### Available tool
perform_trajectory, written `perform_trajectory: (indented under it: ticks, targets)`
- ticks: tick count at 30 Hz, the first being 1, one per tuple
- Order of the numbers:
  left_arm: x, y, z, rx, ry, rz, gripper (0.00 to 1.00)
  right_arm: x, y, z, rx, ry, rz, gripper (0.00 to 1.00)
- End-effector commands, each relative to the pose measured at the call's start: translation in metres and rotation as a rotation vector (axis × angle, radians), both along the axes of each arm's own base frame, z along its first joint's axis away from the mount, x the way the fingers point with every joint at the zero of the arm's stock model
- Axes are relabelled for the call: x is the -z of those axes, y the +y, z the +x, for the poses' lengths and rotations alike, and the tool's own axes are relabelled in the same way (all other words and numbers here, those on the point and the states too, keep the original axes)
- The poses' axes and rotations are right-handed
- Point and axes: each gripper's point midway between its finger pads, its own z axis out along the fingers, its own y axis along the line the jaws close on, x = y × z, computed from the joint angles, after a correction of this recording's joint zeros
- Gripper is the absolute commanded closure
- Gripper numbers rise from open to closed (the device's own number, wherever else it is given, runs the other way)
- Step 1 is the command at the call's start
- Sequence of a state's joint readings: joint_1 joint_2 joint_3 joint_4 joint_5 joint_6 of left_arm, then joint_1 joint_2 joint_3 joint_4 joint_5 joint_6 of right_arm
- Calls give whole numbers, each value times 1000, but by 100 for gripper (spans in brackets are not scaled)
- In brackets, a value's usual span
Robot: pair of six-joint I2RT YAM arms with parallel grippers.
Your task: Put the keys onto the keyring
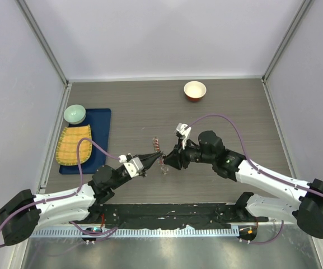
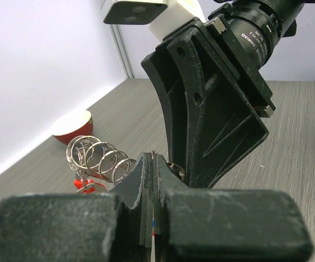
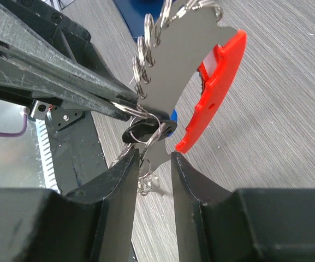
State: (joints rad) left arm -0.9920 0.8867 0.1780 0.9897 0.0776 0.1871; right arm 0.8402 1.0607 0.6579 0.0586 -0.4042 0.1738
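Left gripper [image 2: 152, 164]: clenched on a wire loop of the keyring [image 3: 217, 93], which hangs in the air just ahead of its tips.

Right gripper [image 3: 153, 164]: jaws apart, astride the dangling keys [image 3: 141, 132] right beside the left tips. No firm grasp seen.

Risks:
- The two arms' tips nearly touch, so a closing move could clip the left finger.
- A sideways pull could twist the loop out of that thin pinch and drop the whole cluster.

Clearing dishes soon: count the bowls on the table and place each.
2. A red bowl with white inside sits near the far edge, right of centre. A pale green bowl sits at the left, on the blue mat's far corner. None seems hidden.
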Motion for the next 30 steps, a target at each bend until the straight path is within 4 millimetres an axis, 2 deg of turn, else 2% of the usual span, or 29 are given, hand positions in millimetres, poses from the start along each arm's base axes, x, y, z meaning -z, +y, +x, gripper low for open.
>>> perform_trajectory:
  ticks: [1, 3, 5, 6, 8, 14, 17, 19, 21, 23, 25, 26, 28, 30]
  targets:
    - [-23, 7, -1, -11, -36, -83, 100, -24, 13, 5, -11, -34, 93, 64]
    - [-17, 7, 0, -14, -28, -72, 100, -28, 14, 7, -6, -42, 104, 67]
    - [-15, 6, -1, -9, -20, -71, 100, -27, 12, 10, 3, -50, 79, 78]
    - [-13, 6, -1, -9, -16, -68, 100, -27, 10, 14, 17, -78, 61, 89]
    - [-8, 7, 0, -15, -7, -58, 100, -32, 7, 17, 23, -95, 25, 97]
    - [18, 9, 9, -66, 26, 23, 100, -48, -10, 32, 66, -201, -102, 99]
    - [26, 11, 10, -74, 31, 43, 100, -47, -22, 38, 99, -226, -180, 95]
    - [25, 15, 13, -104, 34, 36, 100, -37, -36, 49, 172, -238, -260, 83]
    - [22, 16, 14, -109, 30, 27, 99, -22, -51, 55, 229, -225, -342, 73]
    - [17, 16, 14, -107, 22, 13, 100, -14, -58, 54, 256, -214, -359, 63]
    - [14, 15, 13, -103, 17, 7, 100, -16, -60, 51, 268, -221, -327, 60]
    - [13, 14, 12, -96, 17, 5, 100, -24, -57, 54, 274, -244, -287, 59]
    - [11, 13, 12, -89, 16, -2, 100, -26, -51, 49, 241, -258, -243, 57]
    - [11, 11, 12, -86, 20, -4, 100, -37, -39, 41, 181, -275, -164, 54]
